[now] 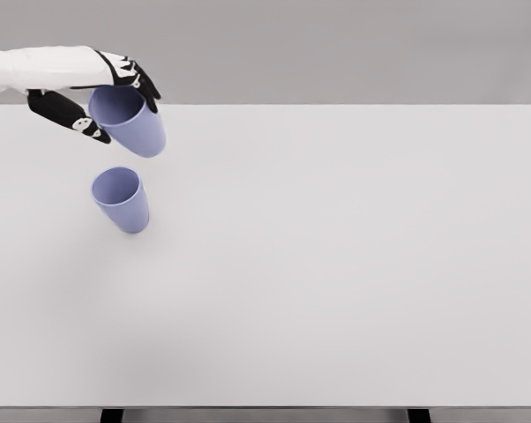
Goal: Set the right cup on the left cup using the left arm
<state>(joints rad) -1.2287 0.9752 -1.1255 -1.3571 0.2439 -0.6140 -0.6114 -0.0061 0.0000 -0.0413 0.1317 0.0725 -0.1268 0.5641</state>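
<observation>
Two lavender-blue cups show in the head view. One cup [122, 200] stands upright on the white table [336, 264], at its left side. The other cup [130, 120] hangs in the air just above and slightly behind it, tilted, with my left hand [93, 99] shut on it. The thumb lies on the near left side of that cup and the black fingers [142, 84] wrap over its far rim. The held cup does not touch the standing one; a small gap separates them. My right arm is out of sight.
The table's far edge runs just behind the held cup. Two dark table legs [112, 415] show below the front edge.
</observation>
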